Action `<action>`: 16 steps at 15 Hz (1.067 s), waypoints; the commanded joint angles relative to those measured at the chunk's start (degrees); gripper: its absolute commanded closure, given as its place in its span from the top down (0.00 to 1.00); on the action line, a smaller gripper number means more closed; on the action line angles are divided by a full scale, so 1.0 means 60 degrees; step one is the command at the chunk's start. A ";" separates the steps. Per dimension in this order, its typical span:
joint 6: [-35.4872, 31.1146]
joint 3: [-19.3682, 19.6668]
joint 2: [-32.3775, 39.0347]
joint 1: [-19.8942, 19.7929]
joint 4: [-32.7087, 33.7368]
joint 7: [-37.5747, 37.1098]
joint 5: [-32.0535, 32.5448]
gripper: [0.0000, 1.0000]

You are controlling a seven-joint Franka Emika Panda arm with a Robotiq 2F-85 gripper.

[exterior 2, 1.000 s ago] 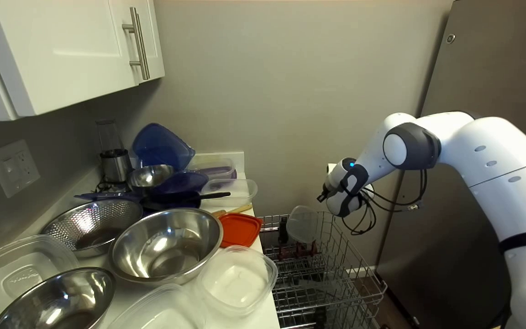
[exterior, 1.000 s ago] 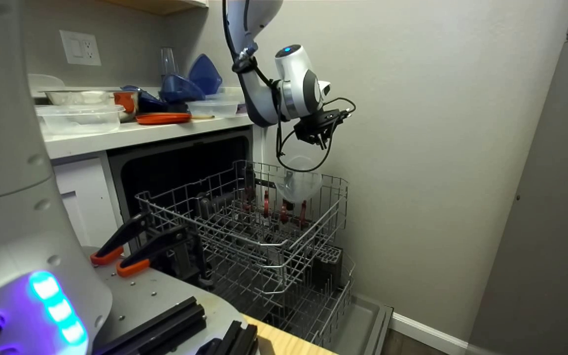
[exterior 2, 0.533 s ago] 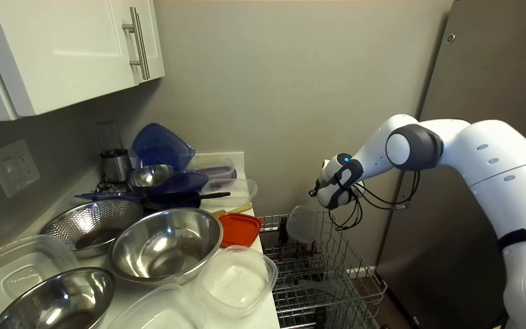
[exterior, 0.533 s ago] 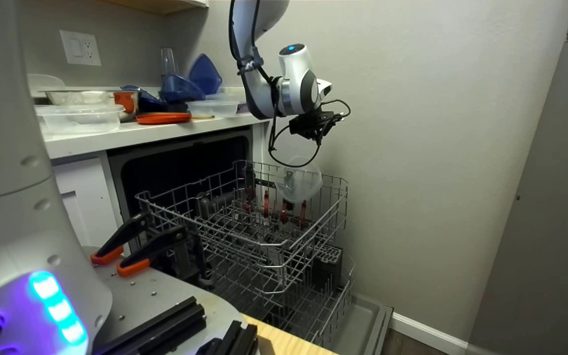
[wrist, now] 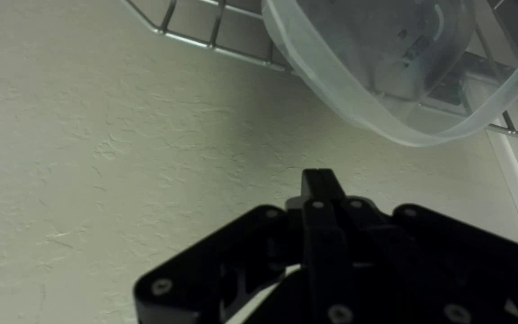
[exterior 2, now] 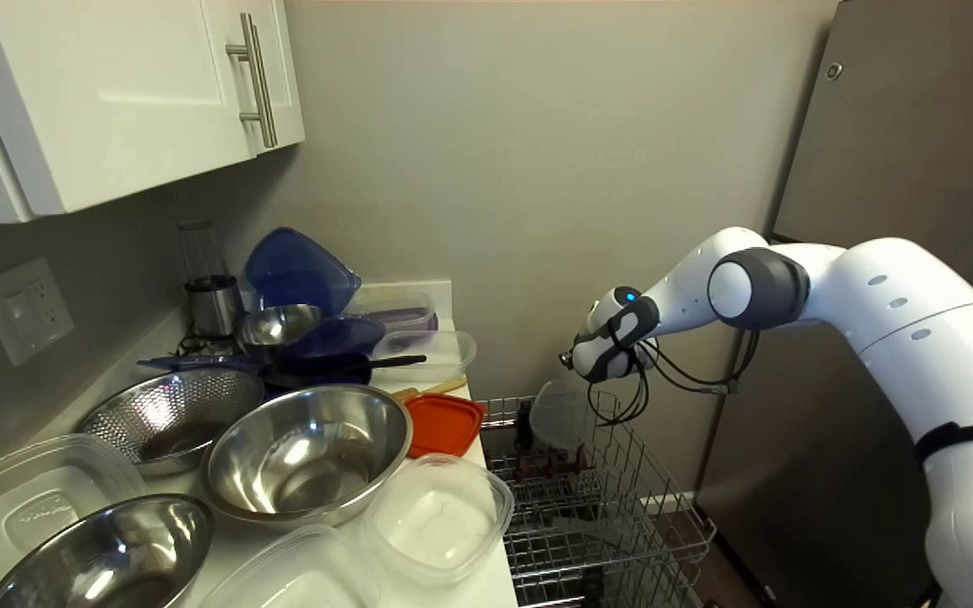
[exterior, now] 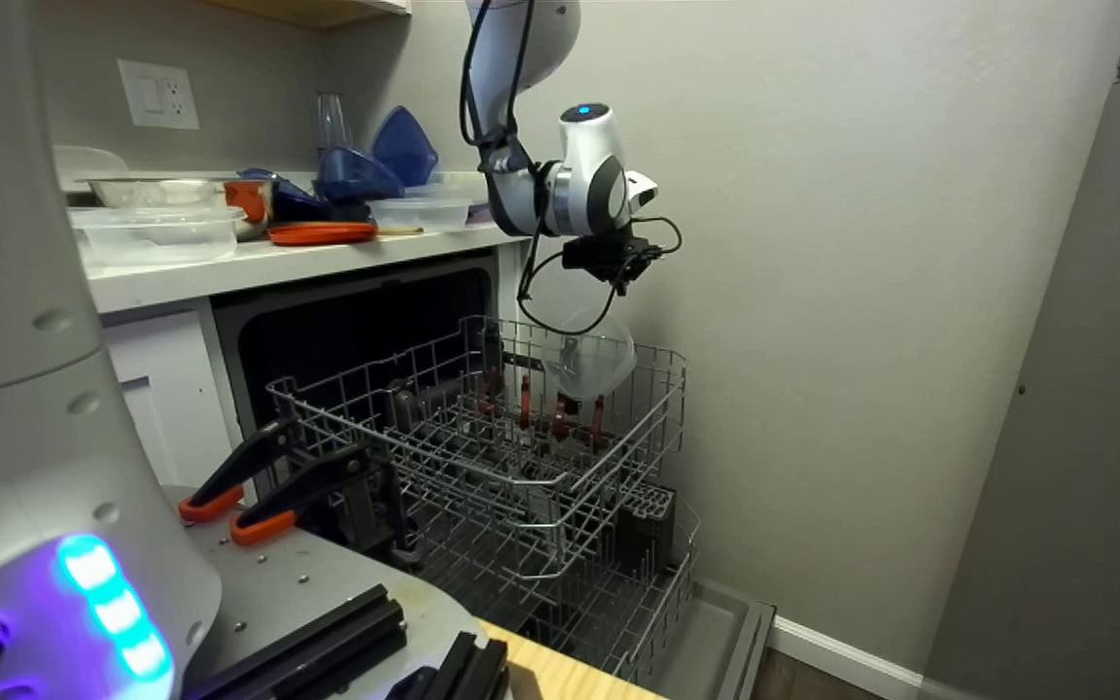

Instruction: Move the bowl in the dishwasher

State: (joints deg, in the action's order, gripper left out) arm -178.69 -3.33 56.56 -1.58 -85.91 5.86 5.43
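In the extended upper wire rack [exterior: 533, 481] of the dishwasher [exterior: 327, 290] sits the bowl [exterior 2: 558, 415], tilted, toward the far end; the lower rack [exterior: 662, 608] carries a dark cutlery basket [exterior: 646, 530]. Stainless mixing bowls [exterior 2: 309, 456] and a colander [exterior 2: 174, 405] crowd the white bench [exterior 2: 486, 583]. The bowl is pale, see-through plastic, its frosted rim turning a rounded corner. Above, near it but apart, the fingers [wrist: 311, 185] stand together, tips meeting.

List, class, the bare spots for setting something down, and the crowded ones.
Bare: the flat grey plate between orange-tipped black clamps and long black bars; perhaps the clamps' side of the grey wire upper rack, opposite a cloudy rounded plastic bowl. Crowded: the white counter, with round steel bowls and clear plastic containers.
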 commanded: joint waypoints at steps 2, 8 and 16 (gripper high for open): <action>0.0352 -0.0428 0.0510 -0.0122 0.0444 -0.0275 -0.0441 0.00; 0.0591 -0.0492 0.0493 -0.0160 0.0388 -0.0319 -0.0455 0.00; 0.0423 -0.1099 -0.0252 -0.0447 -0.0813 -0.0011 -0.0312 0.00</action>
State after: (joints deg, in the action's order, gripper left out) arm -177.22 -8.19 59.54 -2.94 -84.11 4.02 3.71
